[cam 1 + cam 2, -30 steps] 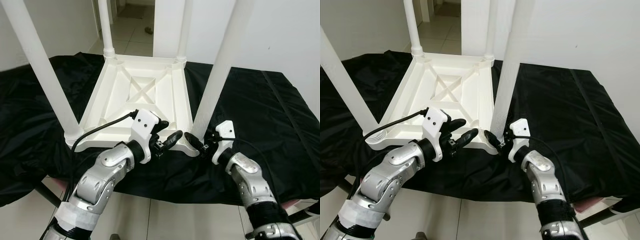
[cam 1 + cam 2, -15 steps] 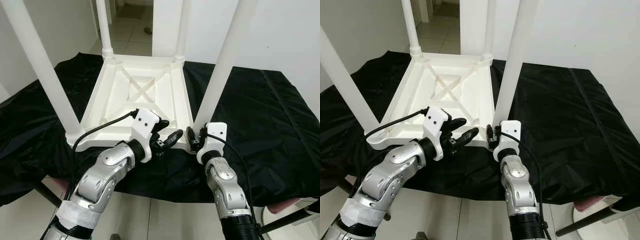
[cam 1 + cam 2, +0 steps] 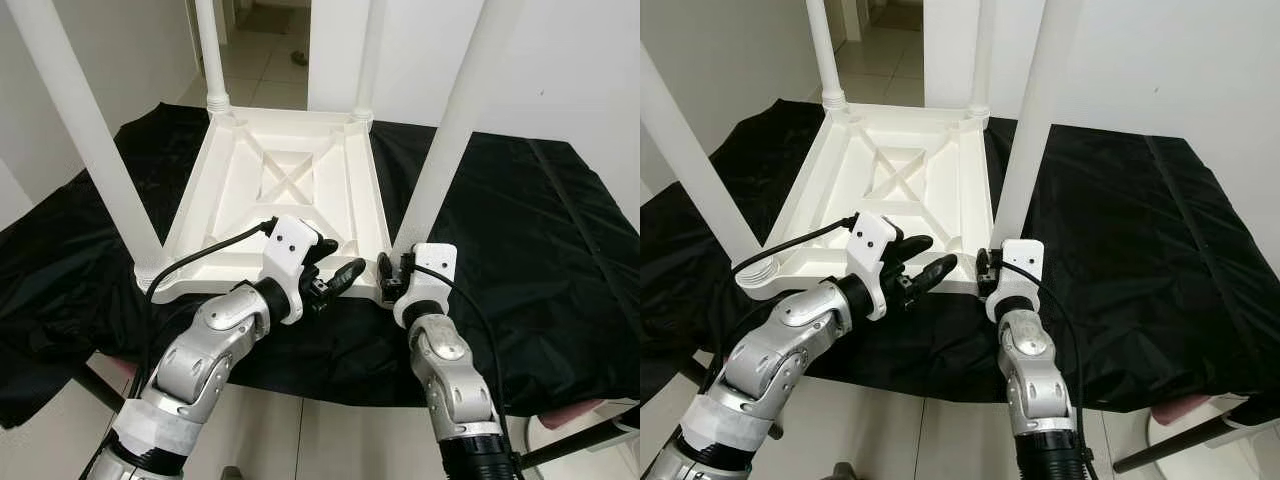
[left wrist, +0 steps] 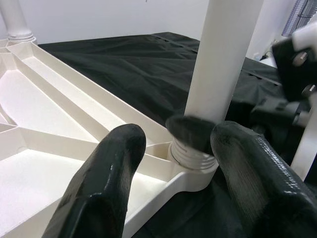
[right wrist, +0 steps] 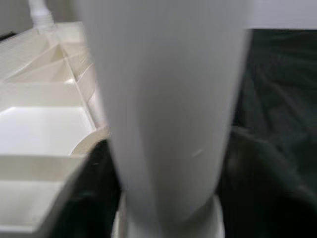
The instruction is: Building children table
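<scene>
Straddling the near table leg [image 3: 440, 150] at its socket, the right gripper [image 3: 392, 278] grasps it — left gripper [image 3: 335, 283] released; a skewed twist could cross-thread the joint.

- White children's table [image 3: 290, 190], upturned: smooth moulded plastic with a soft sheen.
- Its legs [image 3: 452, 128]: the same smooth white plastic.
- Black cloth [image 3: 520, 230] beneath: thin, wrinkled fabric, faintly shiny.
- Left gripper [image 4: 173, 168] fingers [image 4: 106, 183]: matt black, rubbery.
- Arms [image 3: 205, 350]: brushed silver metal.
</scene>
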You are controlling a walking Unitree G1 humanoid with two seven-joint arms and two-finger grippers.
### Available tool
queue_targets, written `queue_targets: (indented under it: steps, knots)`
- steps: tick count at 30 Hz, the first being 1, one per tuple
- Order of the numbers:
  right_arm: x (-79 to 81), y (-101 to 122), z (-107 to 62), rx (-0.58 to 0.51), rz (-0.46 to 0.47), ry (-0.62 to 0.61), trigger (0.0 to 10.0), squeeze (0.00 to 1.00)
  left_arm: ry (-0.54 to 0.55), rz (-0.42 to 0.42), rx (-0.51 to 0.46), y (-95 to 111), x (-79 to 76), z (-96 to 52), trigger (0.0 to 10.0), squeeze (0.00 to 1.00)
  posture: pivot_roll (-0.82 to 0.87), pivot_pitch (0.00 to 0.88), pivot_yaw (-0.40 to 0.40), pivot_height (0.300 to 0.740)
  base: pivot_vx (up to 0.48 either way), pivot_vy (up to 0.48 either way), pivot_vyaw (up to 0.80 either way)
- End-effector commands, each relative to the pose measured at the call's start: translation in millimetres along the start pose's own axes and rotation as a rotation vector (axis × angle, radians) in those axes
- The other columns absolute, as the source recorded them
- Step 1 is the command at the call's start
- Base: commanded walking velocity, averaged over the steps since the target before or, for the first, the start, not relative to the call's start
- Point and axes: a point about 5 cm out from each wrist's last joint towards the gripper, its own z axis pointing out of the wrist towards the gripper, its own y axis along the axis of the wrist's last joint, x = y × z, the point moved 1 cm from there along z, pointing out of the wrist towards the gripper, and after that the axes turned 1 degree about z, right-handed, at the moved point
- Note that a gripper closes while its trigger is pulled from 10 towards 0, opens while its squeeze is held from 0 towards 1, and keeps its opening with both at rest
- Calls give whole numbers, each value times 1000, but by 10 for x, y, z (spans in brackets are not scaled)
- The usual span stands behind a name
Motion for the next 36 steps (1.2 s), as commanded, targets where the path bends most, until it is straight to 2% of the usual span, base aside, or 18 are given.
queue_targets:
  steps: [1, 2, 4, 7, 8, 16, 17, 27, 28, 30, 31, 36]
  knots:
    - [-7, 29, -18, -15, 19, 43, 10000, 1000, -66, 0, -12, 15, -53, 3, 10000, 0, -7, 0, 5, 740, 0, 0, 0]
    - [-7, 29, -18, -15, 19, 43, 10000, 1000, -66, 0, -12, 15, -53, 3, 10000, 0, -7, 0, 5, 740, 0, 0, 0]
    - [-62, 79, -41, -44, 4, 131, 10000, 1000, -63, -3, -10, 7, -58, -11, 10000, 0, -6, 0, 0, 740, 0, 0, 0]
    - [-84, 90, -49, -50, -12, 160, 10000, 1000, -61, -4, -8, 4, -58, -15, 10000, 0, -6, 0, 2, 740, 0, 0, 0]
    - [-144, 110, -68, -54, -40, 221, 10000, 0, -60, -6, -8, 3, -59, -20, 10000, 0, -5, 0, 4, 740, 0, 0, 0]
    - [-329, 135, -92, -36, -89, 414, 10000, 0, -71, -12, 0, -6, -71, -38, 10000, 0, -9, 0, 20, 740, 0, 0, 0]
    - [-390, 103, -70, -2, -111, 503, 10000, 0, -82, -11, 8, -12, -77, -42, 10000, 0, -10, 0, 23, 740, 0, 0, 0]
    - [-352, -25, 55, 57, -135, 651, 10000, 0, -104, -3, 19, -6, -72, -50, 10000, 0, 0, 0, 42, 740, 0, 0, 0]
    - [-332, -45, 90, 57, -136, 663, 5176, 0, -107, -1, 21, -3, -69, -52, 10000, 0, 5, 0, 42, 740, 0, 0, 0]
    - [-332, -45, 90, 57, -136, 663, 5176, 0, -107, -1, 21, -3, -69, -52, 10000, 0, 5, 0, 42, 740, 0, 0, 0]
    - [-307, -71, 153, 50, -118, 667, 0, 0, -113, 1, 27, -2, -67, -58, 10000, 0, 11, 0, 41, 740, 0, 0, 0]
    - [-292, -86, 169, 46, -105, 663, 0, 0, -115, 1, 32, -8, -67, -65, 10000, 0, 15, 0, 35, 740, 0, 0, 0]
